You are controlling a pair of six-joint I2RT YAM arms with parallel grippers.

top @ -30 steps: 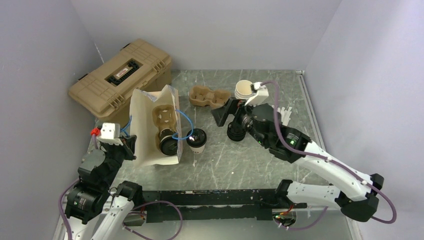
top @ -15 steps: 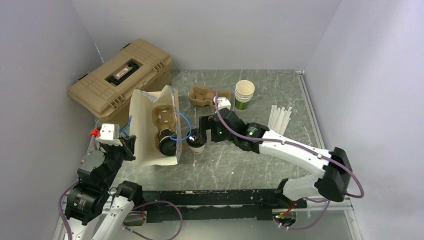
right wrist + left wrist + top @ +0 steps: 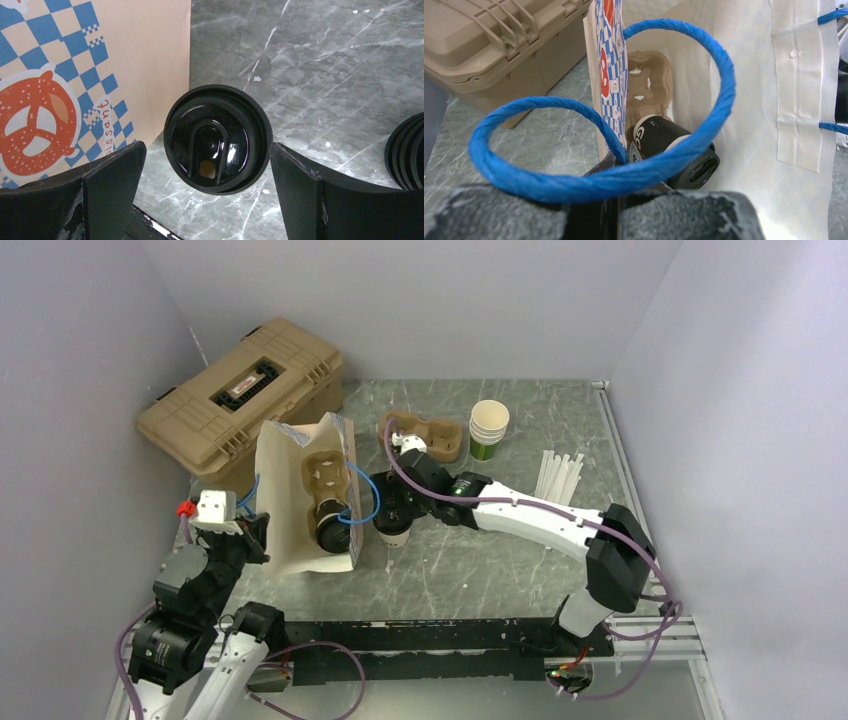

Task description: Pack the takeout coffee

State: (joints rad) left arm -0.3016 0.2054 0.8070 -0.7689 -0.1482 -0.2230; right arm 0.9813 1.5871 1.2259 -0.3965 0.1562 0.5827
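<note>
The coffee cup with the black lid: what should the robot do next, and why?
Probably close the right gripper on the takeout coffee. Its open fingers stand on either side of the lid, with gaps, and the cup stands on the table beside the paper bag.

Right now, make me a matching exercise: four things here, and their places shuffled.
1 small pale paper cup with round black plastic lid
2 tan hard plastic case
3 stack of lidless cream paper cups
4 bundle of white straws

A far left corner
B nearest the right wall
C inside the open right end effector
D beside the brown cardboard carrier

Pairs: 1-C, 2-A, 3-D, 4-B
</note>
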